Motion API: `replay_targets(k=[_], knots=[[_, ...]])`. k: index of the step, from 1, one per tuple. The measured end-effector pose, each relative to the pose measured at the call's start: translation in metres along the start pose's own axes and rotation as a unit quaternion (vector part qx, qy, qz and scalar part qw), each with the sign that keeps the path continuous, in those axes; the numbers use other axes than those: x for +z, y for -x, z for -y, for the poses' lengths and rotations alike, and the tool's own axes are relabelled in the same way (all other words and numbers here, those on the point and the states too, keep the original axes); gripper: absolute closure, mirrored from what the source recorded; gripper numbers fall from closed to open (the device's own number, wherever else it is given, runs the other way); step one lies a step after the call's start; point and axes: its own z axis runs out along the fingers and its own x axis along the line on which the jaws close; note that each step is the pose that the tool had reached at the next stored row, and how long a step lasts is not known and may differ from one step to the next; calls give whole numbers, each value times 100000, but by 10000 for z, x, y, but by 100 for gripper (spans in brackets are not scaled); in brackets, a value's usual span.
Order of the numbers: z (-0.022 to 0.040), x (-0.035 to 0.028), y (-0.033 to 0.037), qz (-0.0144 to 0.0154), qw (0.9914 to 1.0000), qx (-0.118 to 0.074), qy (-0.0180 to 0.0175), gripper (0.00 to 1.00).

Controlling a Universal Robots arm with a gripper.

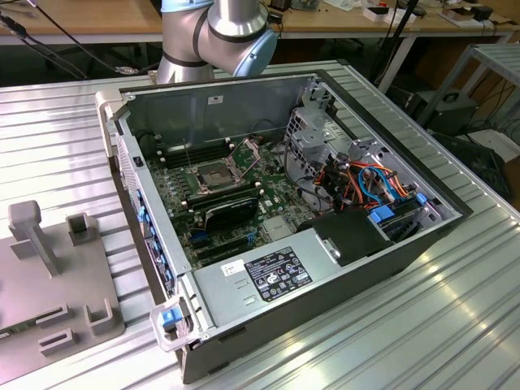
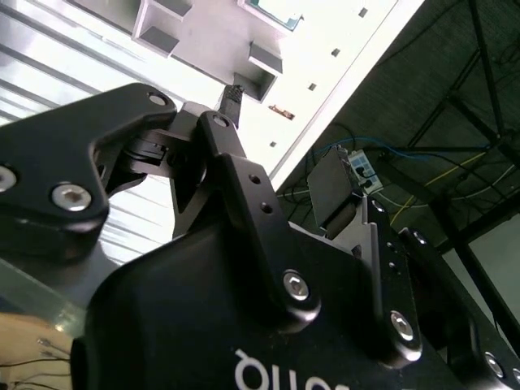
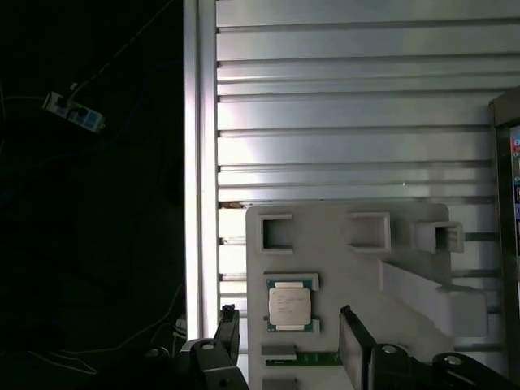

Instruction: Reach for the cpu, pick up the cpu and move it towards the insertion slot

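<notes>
Where the ribbed aluminium bench (image 1: 455,309) carries an open computer case (image 1: 211,101), the insertion slot (image 1: 213,174) sits on the green board inside, at about 10 o'clock from the labelled grey power supply (image 1: 260,276). Orange and blue cables (image 1: 370,179) tangle around the drive cage at about 3 o'clock from the slot. A grey fixture plate (image 1: 32,284) with small square holders and a slanted post lies flat on the bench at about 8 o'clock from the case, well apart from the slot. The arm (image 1: 215,32) rises behind the case at 12 o'clock. Beyond the bench stand wooden desks (image 1: 97,16) with trailing leads and a metal rack (image 1: 496,61) at about 2 o'clock.

In the first wrist view the cpu (image 3: 290,305) lies flat in a nest on the fixture plate (image 3: 357,268), pale face up. The gripper (image 3: 287,313) is part open and holds nothing; its two dark fingers (image 3: 228,329) frame the cpu, one on each side. Past the bench edge (image 3: 199,162) the floor is dark, with a power strip (image 3: 75,112) and loose wires lying on it.
</notes>
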Motion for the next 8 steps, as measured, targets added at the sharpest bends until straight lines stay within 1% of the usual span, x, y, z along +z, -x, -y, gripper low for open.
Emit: replay_targets(k=[1,3,4,5,6,8], knots=[[37,31,1,1,100000,-130,8,40],[77,67,2,-1,100000,-278,9,40],[110,105,2,-18,99999,-473,5,40],[120,132,2,-25,99998,-600,2,40],[121,138,2,-37,99997,-836,-5,40],[121,151,2,-100,99974,-2292,-9,40]])
